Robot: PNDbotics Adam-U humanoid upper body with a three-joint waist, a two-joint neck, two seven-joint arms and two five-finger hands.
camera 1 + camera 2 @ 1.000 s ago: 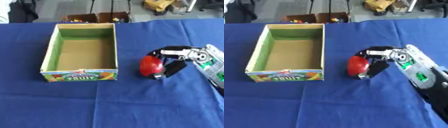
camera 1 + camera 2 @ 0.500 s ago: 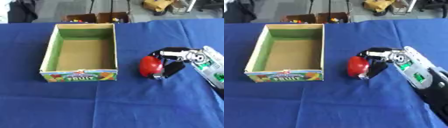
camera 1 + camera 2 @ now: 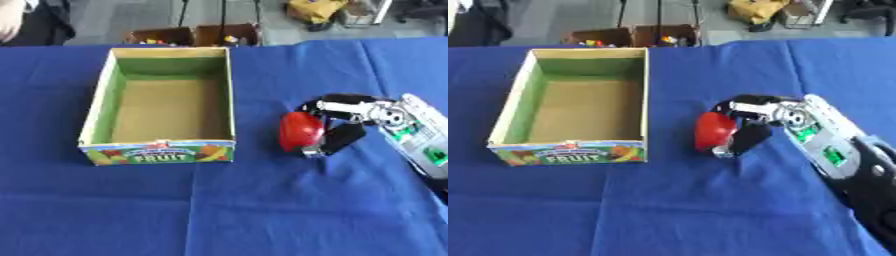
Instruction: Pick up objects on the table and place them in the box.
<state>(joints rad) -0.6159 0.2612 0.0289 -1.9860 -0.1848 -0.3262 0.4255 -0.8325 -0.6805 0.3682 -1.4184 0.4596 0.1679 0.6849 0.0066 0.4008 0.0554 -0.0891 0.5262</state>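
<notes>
Right hand [image 3: 337, 125] has its fingers curled round the red object [image 3: 299, 131], an apple I think, toward the desk's right edge. It could slip out or clip the box [image 3: 96, 112] wall when carried over.

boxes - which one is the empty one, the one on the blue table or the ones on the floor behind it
The fruit box on the blue table is empty: only its bare brown floor shows. The two brown floor boxes behind the table hold small colourful things.
</notes>
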